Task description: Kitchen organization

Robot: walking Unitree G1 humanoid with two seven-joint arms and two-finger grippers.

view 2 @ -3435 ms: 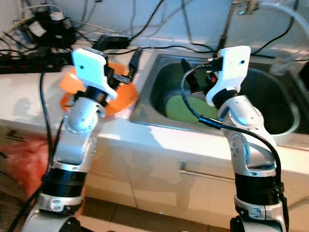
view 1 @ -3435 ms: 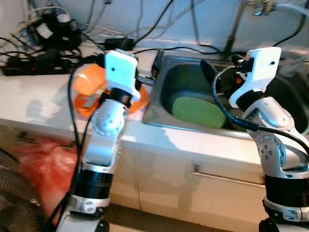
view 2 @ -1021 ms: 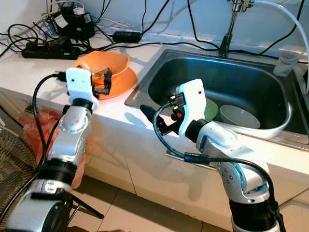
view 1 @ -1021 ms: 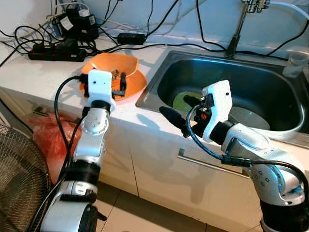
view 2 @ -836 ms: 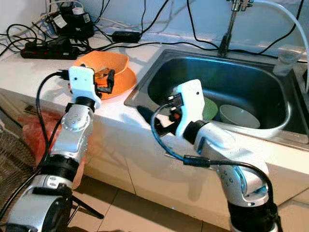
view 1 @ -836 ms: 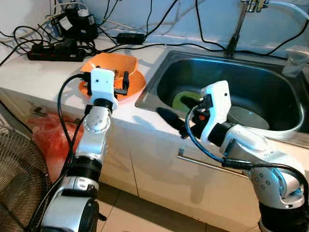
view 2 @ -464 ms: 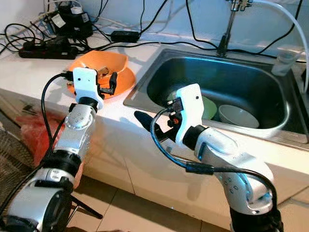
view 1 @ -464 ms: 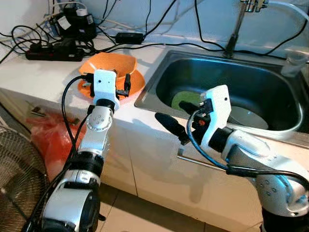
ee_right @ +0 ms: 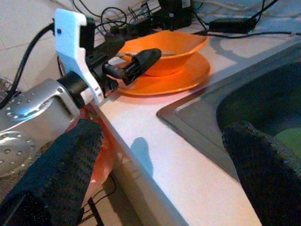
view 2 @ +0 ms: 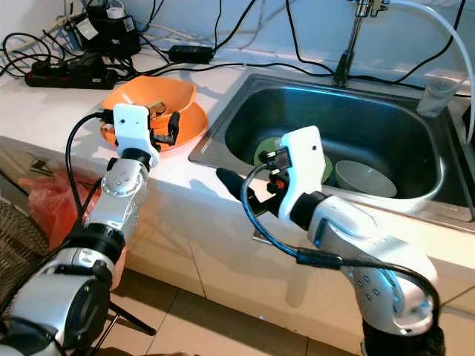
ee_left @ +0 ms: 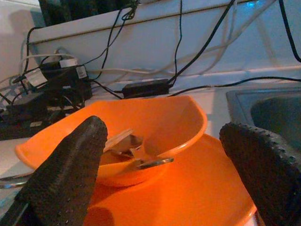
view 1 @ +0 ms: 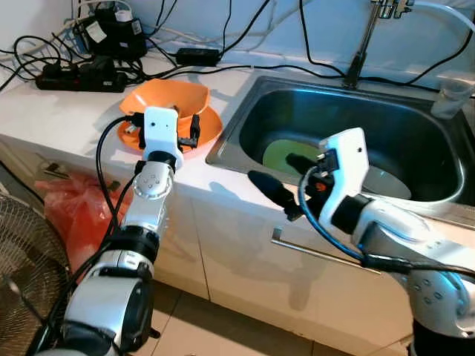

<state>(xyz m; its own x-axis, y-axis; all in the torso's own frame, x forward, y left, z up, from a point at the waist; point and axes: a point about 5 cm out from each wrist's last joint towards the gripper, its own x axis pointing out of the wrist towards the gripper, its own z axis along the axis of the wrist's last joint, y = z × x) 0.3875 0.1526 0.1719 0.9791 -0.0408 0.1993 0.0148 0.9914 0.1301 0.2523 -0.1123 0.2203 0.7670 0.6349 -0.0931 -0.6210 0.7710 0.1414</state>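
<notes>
An orange bowl (view 1: 177, 95) sits on an orange plate (view 1: 211, 127) on the white counter, left of the steel sink (view 1: 228, 142). Metal cutlery (ee_left: 134, 149) lies inside the bowl. My left gripper (ee_left: 164, 131) is open, low at the plate's near edge, its fingers pointing at the bowl and apart from it. A green plate (view 1: 283, 152) and a pale bowl (view 2: 365, 178) lie in the sink, partly hidden by my right arm. My right gripper (view 1: 272, 169) is open and holds nothing, hovering over the counter's front edge by the sink's near left corner.
A power strip and tangled cables (view 1: 82, 70) crowd the counter's back left. The faucet (view 1: 364, 41) rises behind the sink, and a clear cup (view 1: 451, 93) stands at the right. Below are a cabinet handle (view 1: 326, 256), a red bag (view 1: 63, 215) and a fan (view 1: 15, 297).
My right gripper has moved left and down from over the sink to the counter's front edge. The left gripper stays at the orange plate's edge. The camera has shifted slightly.
</notes>
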